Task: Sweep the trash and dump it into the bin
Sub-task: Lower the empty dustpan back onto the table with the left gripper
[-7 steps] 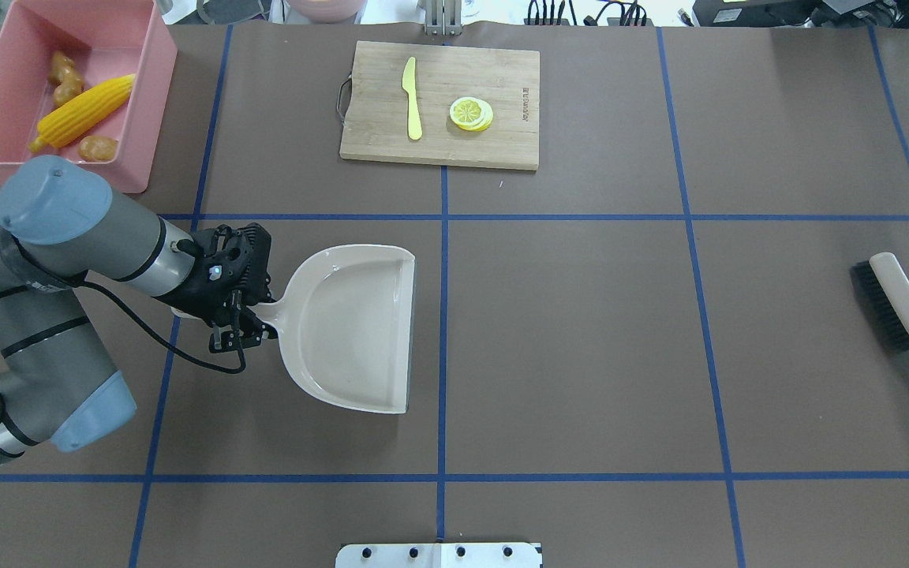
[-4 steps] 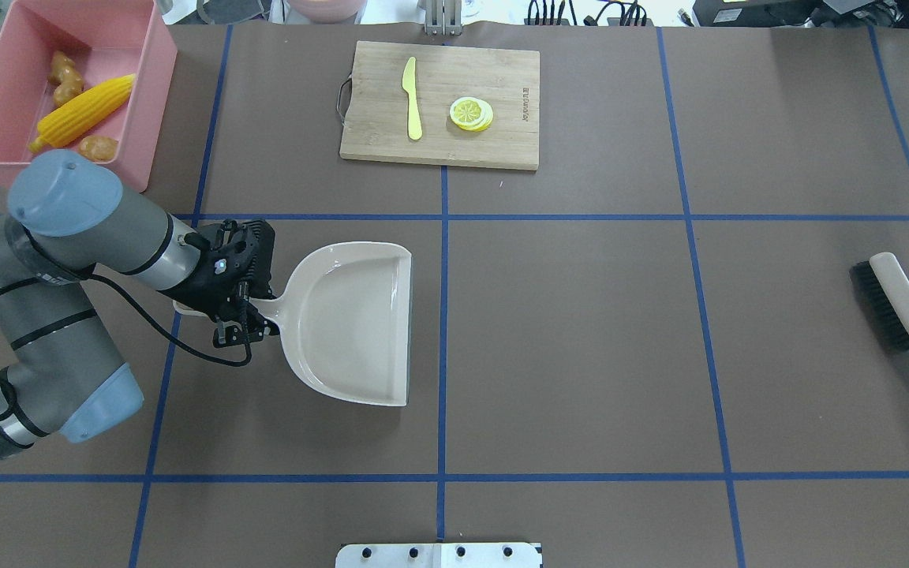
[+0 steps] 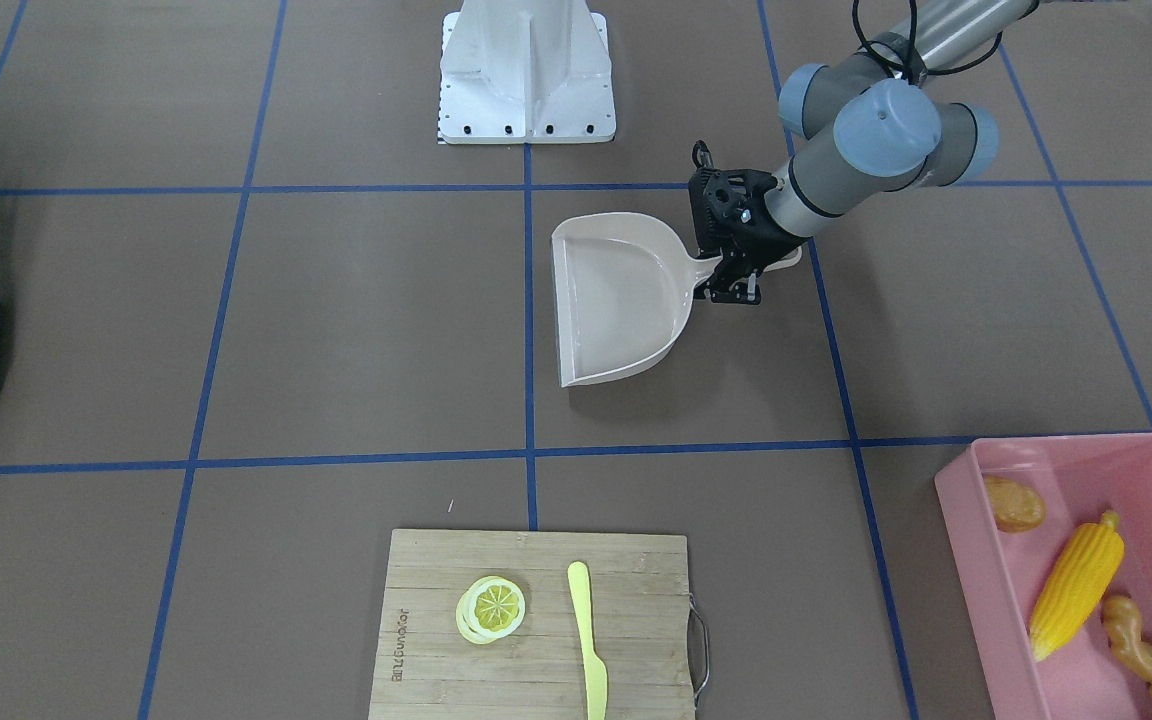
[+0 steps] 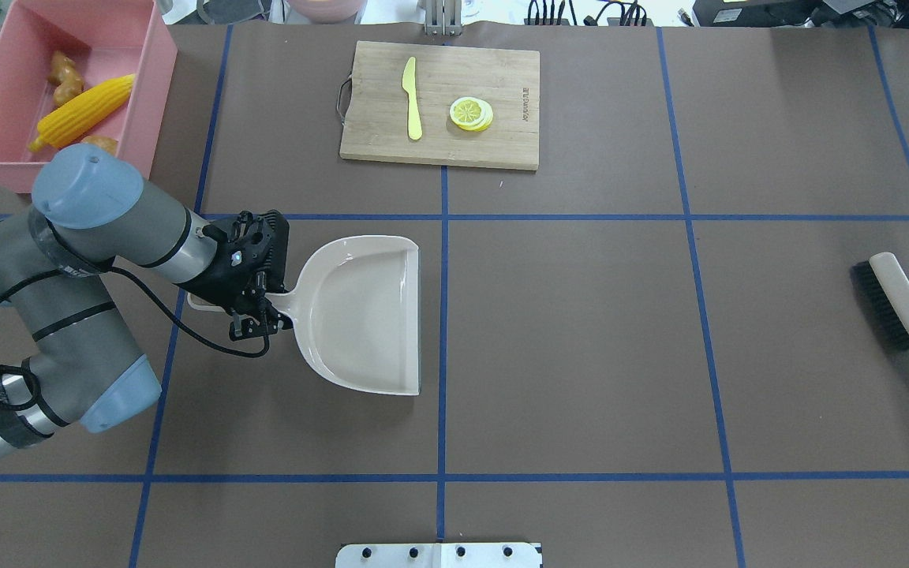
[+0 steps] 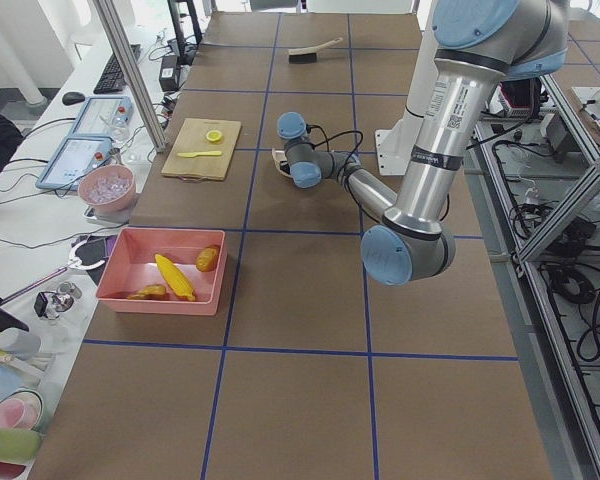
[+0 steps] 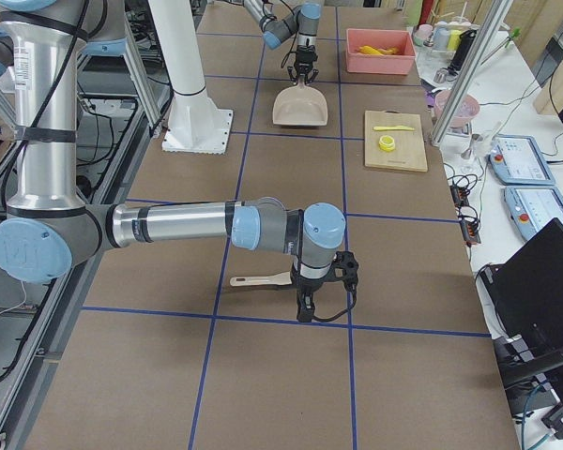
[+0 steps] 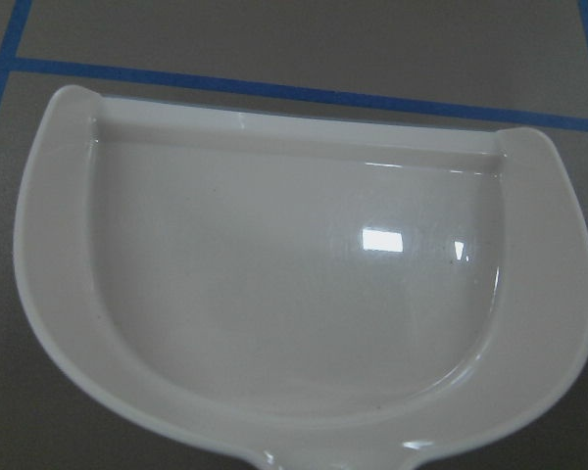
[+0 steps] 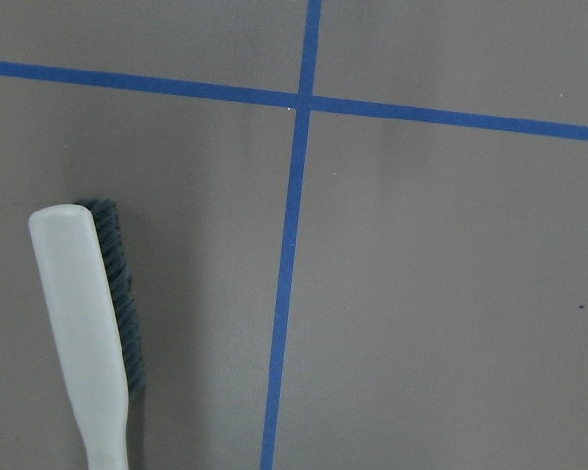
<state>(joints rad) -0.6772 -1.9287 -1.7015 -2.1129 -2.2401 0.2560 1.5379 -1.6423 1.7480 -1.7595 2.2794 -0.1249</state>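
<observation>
The pink bin (image 4: pixel 153 95) stands at the far left corner and holds the trash: a yellow corn cob (image 4: pixel 84 110), a tan ginger root (image 4: pixel 64 79) and a brown-orange lump (image 3: pixel 1014 503), which my arm partly hides from overhead. My left gripper (image 4: pixel 263 309) is shut on the handle of the beige dustpan (image 4: pixel 364 315). The pan is empty and level, its mouth facing right, near the table's middle. The brush (image 4: pixel 896 304) lies flat at the right edge. My right gripper (image 6: pixel 324 302) hangs over the table beside the brush handle; I cannot tell whether it is open.
A wooden cutting board (image 4: pixel 494 142) at the far middle carries a yellow knife (image 4: pixel 412 99) and a lemon slice (image 4: pixel 471 113). The robot's white base plate (image 3: pixel 526 70) sits at the near middle. Blue tape lines grid the brown table.
My left arm has carried the dustpan a little to the right and away from the robot, and the pan has turned slightly. The brush has stayed put.
</observation>
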